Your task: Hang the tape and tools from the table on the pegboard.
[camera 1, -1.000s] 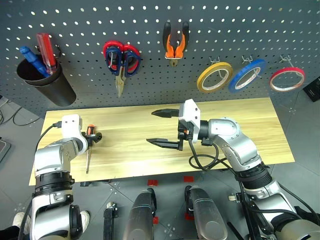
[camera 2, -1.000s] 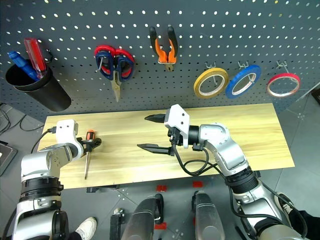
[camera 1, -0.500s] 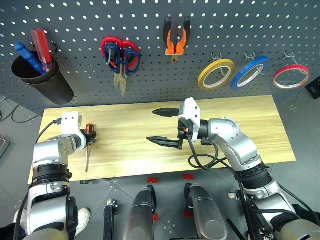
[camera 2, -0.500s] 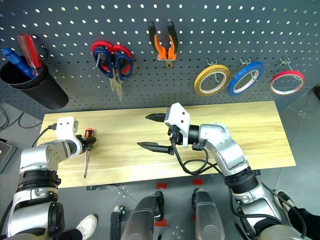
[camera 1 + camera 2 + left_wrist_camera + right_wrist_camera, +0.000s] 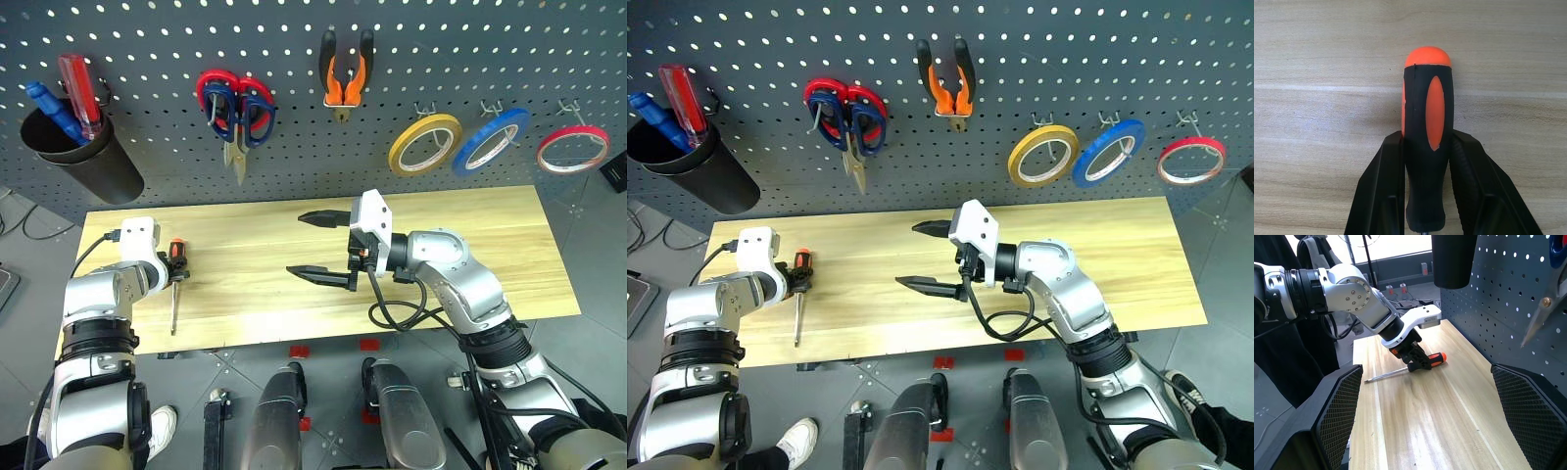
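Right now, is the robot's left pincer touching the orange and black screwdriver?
Touching. The left wrist view shows the left pincer with both black fingers pressed against the sides of the screwdriver handle, no gap on either side.

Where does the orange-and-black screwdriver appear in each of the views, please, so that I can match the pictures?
Left eye view: screwdriver at the table's left end, handle in the left gripper.
Right eye view: same place.
Left wrist view: handle upright between the black fingers.
Right wrist view: lying mid-picture, gripped.
Shared landmark: the light wooden table.
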